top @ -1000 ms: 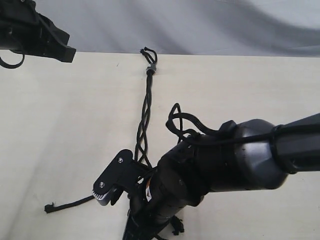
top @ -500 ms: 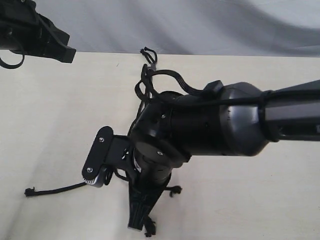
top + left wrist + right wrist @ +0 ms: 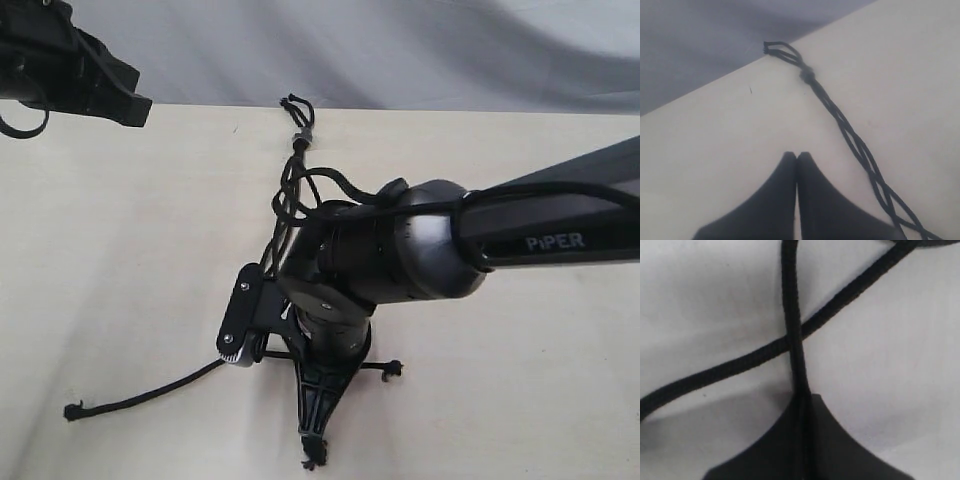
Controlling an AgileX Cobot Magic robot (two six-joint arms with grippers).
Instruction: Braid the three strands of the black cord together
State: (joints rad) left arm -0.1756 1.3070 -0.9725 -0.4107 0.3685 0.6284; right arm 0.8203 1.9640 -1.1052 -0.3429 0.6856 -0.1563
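The black cord lies on the pale table with its knot [image 3: 300, 135] [image 3: 807, 75] and short loops [image 3: 295, 105] at the far edge. Its braided part [image 3: 284, 225] [image 3: 860, 145] runs toward me and disappears under the right arm. My right gripper [image 3: 317, 432] [image 3: 802, 397] points down at the near edge, shut on one strand [image 3: 792, 330], whose frayed tip [image 3: 315, 462] sticks out below the fingers. A second strand [image 3: 150, 392] [image 3: 740, 365] trails left to its tip [image 3: 72, 410]. The third strand's tip [image 3: 393, 368] shows right of the gripper. My left gripper [image 3: 797, 156] hovers shut and empty beside the braid.
The left arm [image 3: 80, 70] hangs over the far left corner of the table [image 3: 520, 400]. The right arm's thick looped cable [image 3: 340, 185] arches over the braid. A grey backdrop [image 3: 400, 50] rises behind the far table edge.
The right arm swung up over the braid and turned at the wrist, and its gripper shifted right with the held strand. The left strand was dragged, its tip now farther left. The left arm stayed still.
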